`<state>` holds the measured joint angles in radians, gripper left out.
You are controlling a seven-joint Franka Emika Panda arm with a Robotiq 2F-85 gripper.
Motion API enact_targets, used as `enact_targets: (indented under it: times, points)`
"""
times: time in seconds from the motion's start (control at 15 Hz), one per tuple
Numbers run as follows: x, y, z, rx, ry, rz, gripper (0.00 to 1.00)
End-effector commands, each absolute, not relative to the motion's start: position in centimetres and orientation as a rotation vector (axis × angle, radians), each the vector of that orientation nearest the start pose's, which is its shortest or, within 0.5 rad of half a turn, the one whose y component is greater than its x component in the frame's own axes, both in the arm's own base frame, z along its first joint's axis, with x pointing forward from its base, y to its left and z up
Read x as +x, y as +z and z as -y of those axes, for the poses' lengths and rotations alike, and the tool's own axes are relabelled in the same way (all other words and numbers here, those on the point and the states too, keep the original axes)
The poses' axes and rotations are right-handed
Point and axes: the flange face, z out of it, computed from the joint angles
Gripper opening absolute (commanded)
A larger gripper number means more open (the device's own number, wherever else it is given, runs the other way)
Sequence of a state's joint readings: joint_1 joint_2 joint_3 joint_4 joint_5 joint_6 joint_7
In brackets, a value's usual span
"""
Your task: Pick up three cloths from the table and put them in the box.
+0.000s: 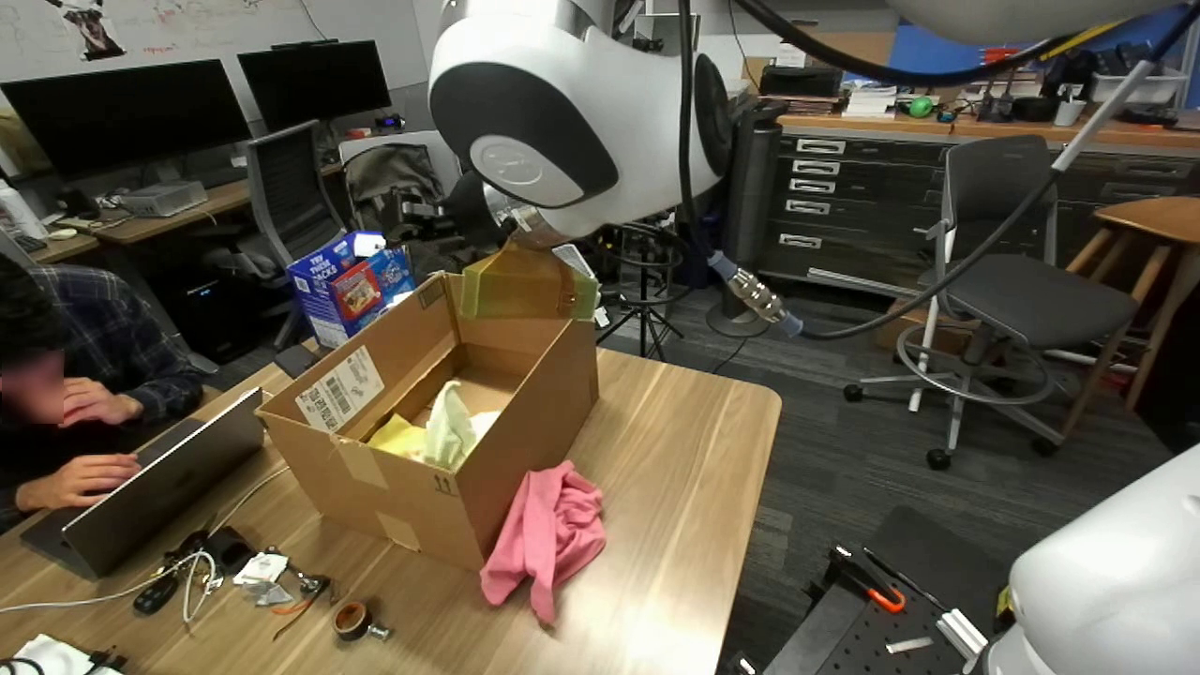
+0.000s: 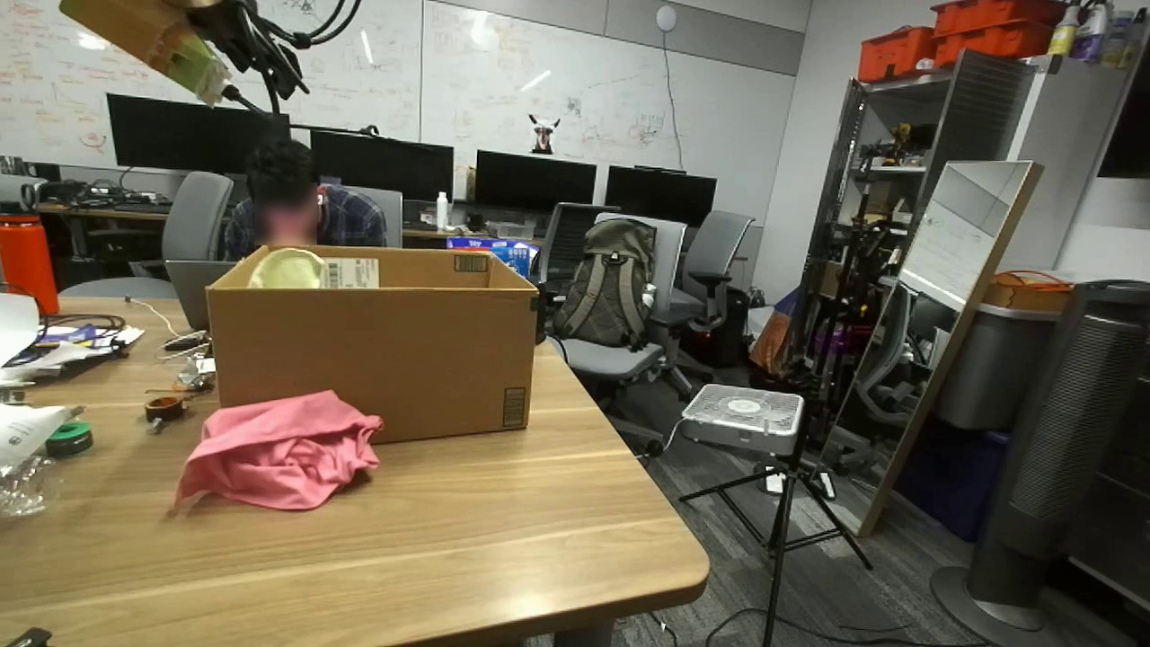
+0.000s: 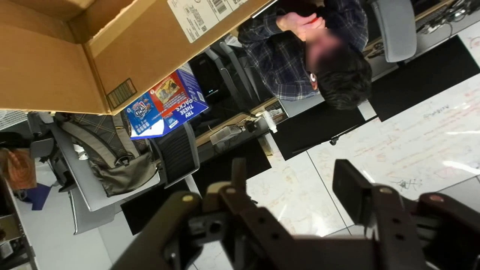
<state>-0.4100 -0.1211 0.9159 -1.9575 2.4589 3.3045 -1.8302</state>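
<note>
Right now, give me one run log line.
hand open, empty | pink cloth on table beside cardboard box | yellow cloth, pale green cloth inside box

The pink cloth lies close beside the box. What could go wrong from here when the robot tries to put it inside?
The jaws might bump the box or push it, because the pink cloth lies right beside its wall. Later, they could snag the pale green cloth, which sticks up inside. A person sits at a laptop near the box, so a wide swing of the arm may pass too close.
</note>
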Motion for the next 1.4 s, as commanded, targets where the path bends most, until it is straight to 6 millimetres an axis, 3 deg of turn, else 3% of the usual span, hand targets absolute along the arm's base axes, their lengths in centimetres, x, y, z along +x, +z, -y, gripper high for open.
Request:
enact_targets:
  times: [0.0,0.07,0.33,0.53,0.67,0.73,0.93,1.33]
  points:
    - [48.6,52.1,-19.0,-2.377,-1.387,-0.176,0.95]
    - [49.2,51.5,-18.5,-2.408,-1.362,-0.197,0.99]
    - [50.9,49.0,-16.6,-2.513,-1.288,-0.255,1.00]
    - [50.9,45.5,-16.2,-2.613,-1.080,-0.303,1.00]
    - [50.4,45.0,-15.8,-2.643,-0.920,-0.328,1.00]
    - [51.6,44.8,-14.7,-2.659,-0.861,-0.357,1.00]
    - [51.7,46.5,-10.3,-2.694,-0.684,-0.383,1.00]
    - [48.0,52.3,2.4,-2.703,-0.496,-0.483,1.00]
